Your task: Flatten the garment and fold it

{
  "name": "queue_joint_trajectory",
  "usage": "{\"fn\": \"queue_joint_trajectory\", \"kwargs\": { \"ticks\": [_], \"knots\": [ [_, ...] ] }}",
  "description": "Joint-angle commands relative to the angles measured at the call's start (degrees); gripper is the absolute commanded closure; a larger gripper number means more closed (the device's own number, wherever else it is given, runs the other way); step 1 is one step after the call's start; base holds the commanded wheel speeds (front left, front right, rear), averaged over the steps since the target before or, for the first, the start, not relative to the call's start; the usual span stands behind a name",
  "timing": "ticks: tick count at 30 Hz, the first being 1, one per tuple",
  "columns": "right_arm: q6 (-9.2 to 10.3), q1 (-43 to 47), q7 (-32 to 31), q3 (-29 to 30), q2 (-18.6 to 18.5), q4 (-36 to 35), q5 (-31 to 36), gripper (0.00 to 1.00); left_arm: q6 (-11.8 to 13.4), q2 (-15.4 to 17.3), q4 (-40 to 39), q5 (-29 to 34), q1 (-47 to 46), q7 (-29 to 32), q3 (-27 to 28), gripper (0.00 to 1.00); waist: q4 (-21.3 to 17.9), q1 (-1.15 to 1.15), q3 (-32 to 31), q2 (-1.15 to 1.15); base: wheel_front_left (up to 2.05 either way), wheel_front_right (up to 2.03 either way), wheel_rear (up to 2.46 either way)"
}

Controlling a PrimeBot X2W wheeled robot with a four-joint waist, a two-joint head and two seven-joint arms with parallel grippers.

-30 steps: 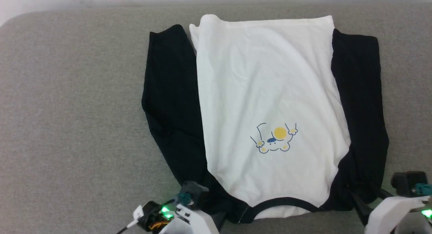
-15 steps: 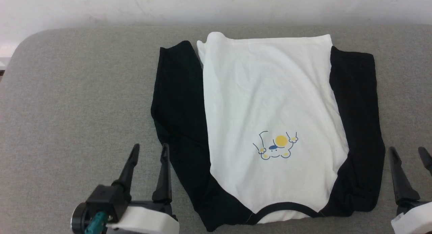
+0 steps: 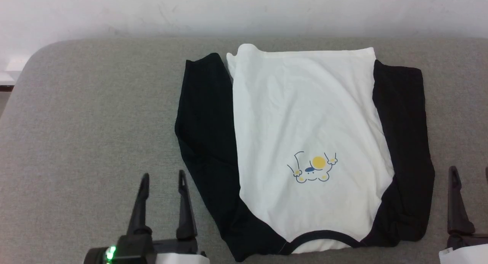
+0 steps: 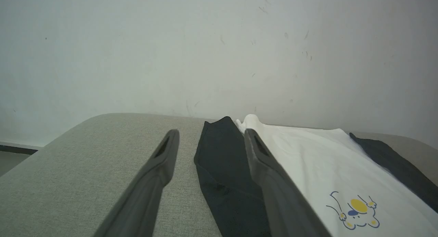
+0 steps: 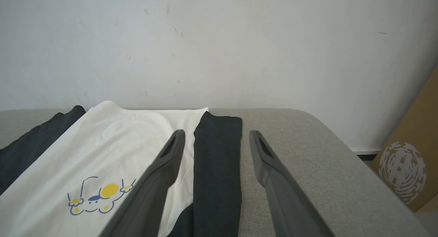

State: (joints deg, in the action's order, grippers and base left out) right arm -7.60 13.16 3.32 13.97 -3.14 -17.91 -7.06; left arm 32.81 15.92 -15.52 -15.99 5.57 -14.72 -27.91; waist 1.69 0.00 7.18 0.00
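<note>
Lying flat on the grey fabric-covered table (image 3: 95,123) before me is the garment (image 3: 305,115), collar edge nearest me, its white body flanked by a black sleeve along each side, with a small yellow-and-blue cartoon print (image 3: 312,168) on the chest. My left fingers (image 3: 185,212) are spread and empty near the left sleeve, and my right fingers (image 3: 456,207) are spread and empty near the right sleeve. Behind the table stands a scuffed white wall (image 3: 244,8), and past the table's right end is a brown cardboard box (image 5: 414,137) with a pale round mark, too blurred to read.
</note>
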Motion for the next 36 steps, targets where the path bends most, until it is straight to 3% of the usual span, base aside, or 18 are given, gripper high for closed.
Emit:
{"fn": "queue_joint_trajectory", "kwargs": {
  "ticks": [1,4,5,7,11,17,24,30,36],
  "knots": [
    [0.11,-0.45,0.7,-0.5,0.24,0.4,-0.33,0.0,-1.31,0.24,-0.02,1.07,-0.85,-0.27,1.42,0.0,-0.41,0.0,0.85,0.0,0.0,0.0,0.0],
    [0.11,-1.4,0.99,-0.5,0.24,0.3,-0.32,0.0,-4.77,1.75,-0.08,1.22,-3.97,-0.27,2.47,0.0,-0.51,0.0,2.18,0.0,0.0,0.0,0.0],
    [0.11,-1.4,0.99,-0.5,0.24,0.3,-0.32,0.0,-4.77,1.75,-0.08,1.22,-3.97,-0.27,2.47,0.0,-0.51,0.0,2.18,0.0,0.0,0.0,0.0],
    [0.11,-2.5,0.85,-0.34,0.25,-0.21,-0.33,0.0,-9.08,4.33,-0.42,0.83,-10.59,1.52,2.97,0.0,-0.22,0.0,4.03,0.0,0.0,0.0,0.0],
    [0.11,-4.68,0.49,-0.62,0.25,-1.3,-0.74,0.0,-15.07,8.43,-0.7,0.94,-23.92,10.62,3.36,0.0,-0.13,0.0,7.41,0.0,0.0,0.0,0.0],
    [0.11,-9.2,0.55,-1.49,0.25,-3.16,-0.47,0.0,-22.23,10.97,4.46,-0.83,-45.1,25.59,4.16,0.0,-1.19,0.0,14.05,0.0,0.0,0.0,0.0],
    [0.11,-13.47,0.57,-2.8,-0.13,-4.62,0.01,0.0,-27.25,11.0,15.52,-3.72,-61.14,36.47,4.5,0.0,-2.99,0.0,21.71,0.0,0.0,0.0,0.0],
    [0.11,-15.72,0.46,-3.03,-1.16,-4.19,-0.97,0.0,-32.41,11.32,24.07,-4.36,-70.44,46.14,1.28,0.0,-3.91,0.0,27.97,0.0,0.0,0.0,0.0],
    [0.11,-17.29,0.93,-4.09,-1.97,-4.06,-1.91,0.0,-33.41,12.42,29.72,-5.57,-73.85,56.37,0.17,0.0,-5.54,0.0,31.9,0.0,0.0,0.0,0.0]
  ]
}}
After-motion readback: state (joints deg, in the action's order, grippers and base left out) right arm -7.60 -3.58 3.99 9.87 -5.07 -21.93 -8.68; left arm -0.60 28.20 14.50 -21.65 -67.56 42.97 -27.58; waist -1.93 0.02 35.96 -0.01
